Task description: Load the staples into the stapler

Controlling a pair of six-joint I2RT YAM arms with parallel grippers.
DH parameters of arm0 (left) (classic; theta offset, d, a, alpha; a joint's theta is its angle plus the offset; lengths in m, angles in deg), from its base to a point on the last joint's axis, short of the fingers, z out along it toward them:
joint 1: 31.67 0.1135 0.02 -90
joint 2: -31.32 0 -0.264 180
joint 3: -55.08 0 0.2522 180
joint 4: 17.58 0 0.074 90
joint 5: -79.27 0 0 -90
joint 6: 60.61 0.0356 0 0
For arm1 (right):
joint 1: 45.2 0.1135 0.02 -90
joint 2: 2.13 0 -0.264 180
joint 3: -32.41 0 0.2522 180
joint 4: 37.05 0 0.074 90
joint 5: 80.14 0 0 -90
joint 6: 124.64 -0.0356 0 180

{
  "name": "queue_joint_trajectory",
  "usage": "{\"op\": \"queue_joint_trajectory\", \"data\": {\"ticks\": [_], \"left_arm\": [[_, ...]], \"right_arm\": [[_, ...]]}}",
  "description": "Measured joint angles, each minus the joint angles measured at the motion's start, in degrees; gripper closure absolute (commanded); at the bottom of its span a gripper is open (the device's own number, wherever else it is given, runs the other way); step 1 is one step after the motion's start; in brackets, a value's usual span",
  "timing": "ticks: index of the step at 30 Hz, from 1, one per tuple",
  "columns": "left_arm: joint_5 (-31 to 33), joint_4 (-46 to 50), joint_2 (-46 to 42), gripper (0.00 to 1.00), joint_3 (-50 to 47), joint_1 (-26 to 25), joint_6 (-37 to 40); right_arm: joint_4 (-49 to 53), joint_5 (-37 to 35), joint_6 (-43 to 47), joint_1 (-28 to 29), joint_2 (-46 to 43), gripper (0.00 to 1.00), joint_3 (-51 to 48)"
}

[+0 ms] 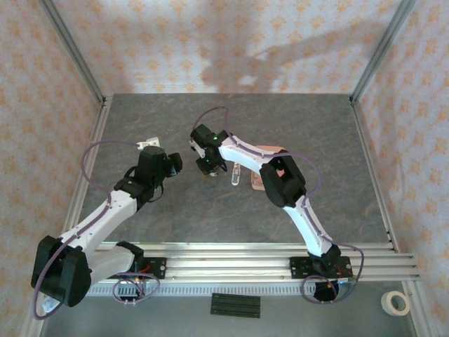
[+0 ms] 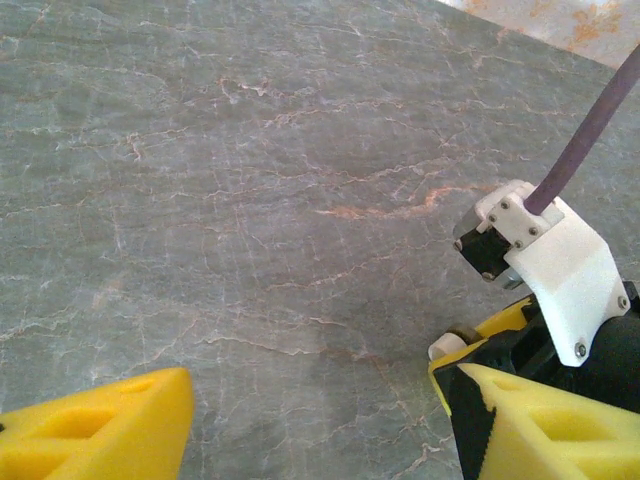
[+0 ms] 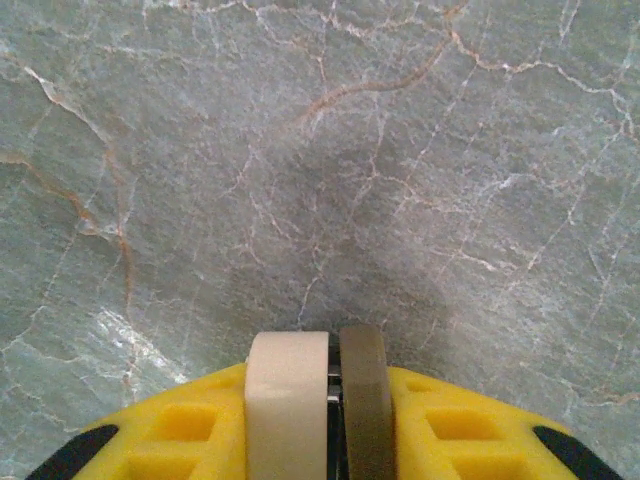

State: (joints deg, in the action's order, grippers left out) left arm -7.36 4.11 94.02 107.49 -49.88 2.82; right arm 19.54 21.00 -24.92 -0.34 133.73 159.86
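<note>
The stapler (image 1: 236, 174) is a small pale oblong on the grey table, just right of my right gripper (image 1: 209, 168). A salmon-pink tray (image 1: 269, 149) lies to the right of it, mostly hidden by the right arm. In the right wrist view my right gripper (image 3: 334, 400) is shut low over bare table. Its fingers hold a cream and grey-brown object with a thin metallic sliver in the middle (image 3: 334, 378). My left gripper (image 1: 172, 163) hovers left of the right one. In the left wrist view the left gripper (image 2: 315, 420) is open, with only table between its yellow fingers (image 2: 100, 425). The right gripper's tip (image 2: 450, 348) shows at lower right.
Aluminium rails (image 1: 231, 263) run along the near edge at the arm bases. Beyond them lie a black strip (image 1: 235, 305) and a roll of tape (image 1: 399, 302). Patterned walls and metal posts (image 1: 74, 49) enclose the table. Bare grey surface stretches behind both grippers.
</note>
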Motion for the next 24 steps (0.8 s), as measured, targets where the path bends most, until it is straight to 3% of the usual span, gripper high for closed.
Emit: {"op": "queue_joint_trajectory", "data": {"ticks": [8, 13, 18, 24], "left_arm": [[-7.02, -5.05, -1.92, 0.37, -5.09, 0.0, 0.31], [-15.58, -20.46, -1.84, 0.42, -12.44, -0.44, -0.52], [-21.55, -36.94, 0.81, 0.42, -18.18, -4.81, 0.48], [-25.75, -47.5, 1.09, 0.41, -20.09, -9.49, 5.25]], "right_arm": [[-8.7, 0.85, -7.28, -0.48, -13.11, 0.73, -14.43], [-21.9, 4.0, -19.45, -3.02, -28.83, 0.74, -28.74], [-38.4, 5.51, -33.18, -4.79, -43.23, 0.76, -44.76], [-51.39, 5.86, -43.47, -4.11, -50.27, 0.76, -57.13]]}}
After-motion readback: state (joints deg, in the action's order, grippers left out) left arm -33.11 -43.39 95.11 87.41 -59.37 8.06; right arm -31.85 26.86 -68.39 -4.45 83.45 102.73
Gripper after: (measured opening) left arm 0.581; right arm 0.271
